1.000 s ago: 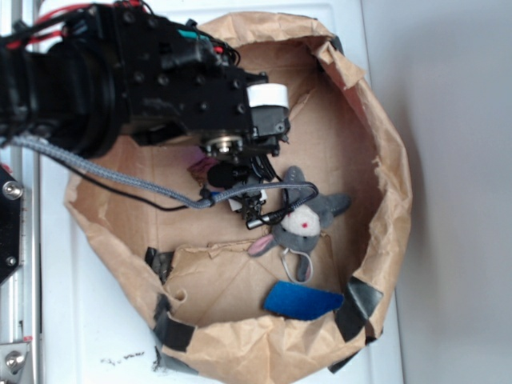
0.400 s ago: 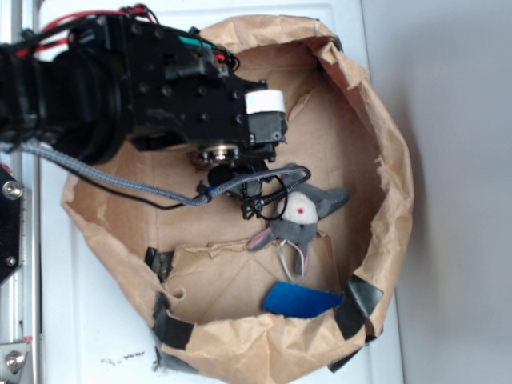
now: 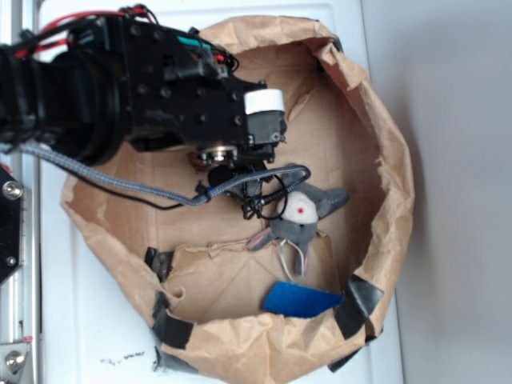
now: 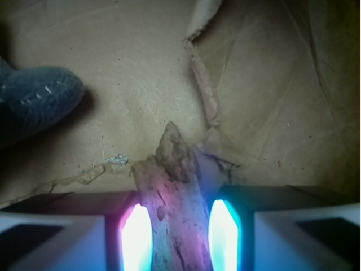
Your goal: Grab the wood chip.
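Wrist cam: the gripper (image 4: 180,234) is sitting w/ its two glowing fingers (image 4: 136,237) narrowed onto the wood chip (image 4: 169,197), one pad at 9 o'clock of it, the other at 3. Both pads are looking pressed against its sides, though glare is making exact contact hard to judge. The chip's ragged tip is pointing toward 12, lying over the brown paper floor (image 4: 130,68). A grey plush limb (image 4: 34,101) is resting at approx 10 o'clock of the chip, apart from it.

Exterior cam: the black arm (image 3: 136,84) is reaching into the crumpled paper bag (image 3: 384,160) from 9 o'clock. The plush toy (image 3: 300,212) is lying just beside the gripper, at 4 o'clock of it. A flat blue piece (image 3: 300,300) is lying at 6 o'clock of the toy. The chip itself is hidden under the arm here
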{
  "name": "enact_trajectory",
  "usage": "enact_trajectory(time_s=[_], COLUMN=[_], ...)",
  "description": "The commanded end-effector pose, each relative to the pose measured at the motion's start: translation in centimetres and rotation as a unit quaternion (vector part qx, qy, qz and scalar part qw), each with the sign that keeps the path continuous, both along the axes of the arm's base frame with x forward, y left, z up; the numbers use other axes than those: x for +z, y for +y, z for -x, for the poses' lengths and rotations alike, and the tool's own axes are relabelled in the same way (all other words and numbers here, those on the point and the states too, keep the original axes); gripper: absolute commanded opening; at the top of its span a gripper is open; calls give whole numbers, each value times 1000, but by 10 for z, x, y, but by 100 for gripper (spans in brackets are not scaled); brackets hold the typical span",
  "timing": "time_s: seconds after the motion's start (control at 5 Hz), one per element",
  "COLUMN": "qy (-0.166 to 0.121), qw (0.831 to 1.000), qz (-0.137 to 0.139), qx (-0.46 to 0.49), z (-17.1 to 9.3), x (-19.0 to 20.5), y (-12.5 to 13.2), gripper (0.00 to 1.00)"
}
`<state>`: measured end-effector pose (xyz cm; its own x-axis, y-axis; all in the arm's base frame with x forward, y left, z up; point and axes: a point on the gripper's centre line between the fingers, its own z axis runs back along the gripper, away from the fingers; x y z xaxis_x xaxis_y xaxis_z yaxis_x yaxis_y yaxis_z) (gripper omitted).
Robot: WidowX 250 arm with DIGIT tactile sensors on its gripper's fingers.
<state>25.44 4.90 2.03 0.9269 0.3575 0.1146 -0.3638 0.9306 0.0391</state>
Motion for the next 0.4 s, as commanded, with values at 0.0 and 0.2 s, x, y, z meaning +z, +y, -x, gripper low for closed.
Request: enact_trajectory(time_s=[0.0, 0.2], qy=[-8, 15], qw=[999, 998], qz=[29, 55], qx=[-19, -19], z=[3, 3], x=[72, 122], y=[-3, -8], gripper=[0, 0])
